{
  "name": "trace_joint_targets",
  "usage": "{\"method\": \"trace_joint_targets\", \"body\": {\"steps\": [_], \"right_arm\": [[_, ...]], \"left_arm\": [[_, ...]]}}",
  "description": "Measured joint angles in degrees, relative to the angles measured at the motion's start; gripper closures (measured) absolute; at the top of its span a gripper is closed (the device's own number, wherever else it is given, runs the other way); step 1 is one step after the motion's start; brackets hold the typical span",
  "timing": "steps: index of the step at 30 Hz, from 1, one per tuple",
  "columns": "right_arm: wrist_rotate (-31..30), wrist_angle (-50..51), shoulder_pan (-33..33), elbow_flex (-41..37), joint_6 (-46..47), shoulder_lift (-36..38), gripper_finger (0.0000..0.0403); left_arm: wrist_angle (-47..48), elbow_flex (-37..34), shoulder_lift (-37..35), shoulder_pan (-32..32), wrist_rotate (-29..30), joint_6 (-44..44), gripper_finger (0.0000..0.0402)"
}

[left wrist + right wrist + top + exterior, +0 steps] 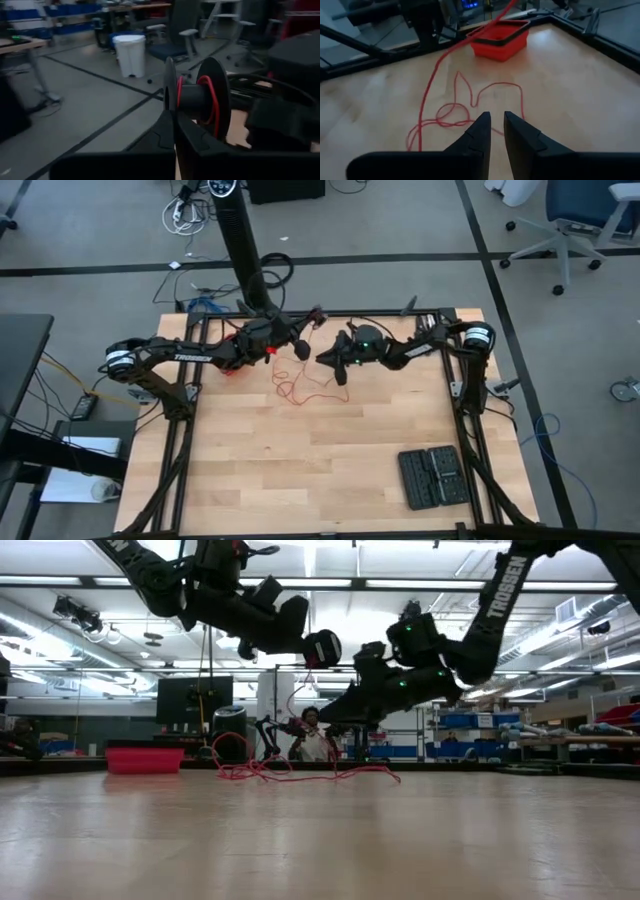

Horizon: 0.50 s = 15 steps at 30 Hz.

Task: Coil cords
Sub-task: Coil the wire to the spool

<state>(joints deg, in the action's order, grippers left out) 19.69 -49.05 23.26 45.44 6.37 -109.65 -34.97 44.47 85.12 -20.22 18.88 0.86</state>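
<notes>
A thin red cord lies in loose loops on the table (300,390) (450,117). One strand (470,35) rises from the loops to a black spool (197,97) that has a few red turns around its hub. My left gripper (175,127) (297,348) is level above the far middle of the table and shut on that spool. My right gripper (497,120) (324,360) hangs just right of the spool, tipped down over the loops. Its fingers stand a narrow gap apart with nothing between them. My left gripper pinches the rim of the spool's thin near flange (170,107) between its two fingers. The fingers lie level. The spool is lifted clear of the table, its axle running across the fingers. The cord hangs slack from it (295,700) down to the table.
A red tray (500,37) (145,760) sits on the table near the far left corner, under my left arm. A black case (433,477) lies at the near right. Black frame rails (470,430) edge the table. A person (312,735) sits beyond the far edge.
</notes>
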Motion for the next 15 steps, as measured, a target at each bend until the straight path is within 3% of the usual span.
{"method": "trace_joint_targets", "body": {"steps": [3, 15], "right_arm": [[-0.1, 1.8, 0.1, 1.9, -0.4, 0.0, 0.035], [-0.1, 2.5, -0.4, 2.1, -2.1, 0.0, 0.0331]], "left_arm": [[0.1, 0.0, -0.1, 0.0, 3.0, 1.3, 0.0401], [-0.7, 0.0, -0.3, 0.0, 3.8, 4.0, 0.0401]]}}
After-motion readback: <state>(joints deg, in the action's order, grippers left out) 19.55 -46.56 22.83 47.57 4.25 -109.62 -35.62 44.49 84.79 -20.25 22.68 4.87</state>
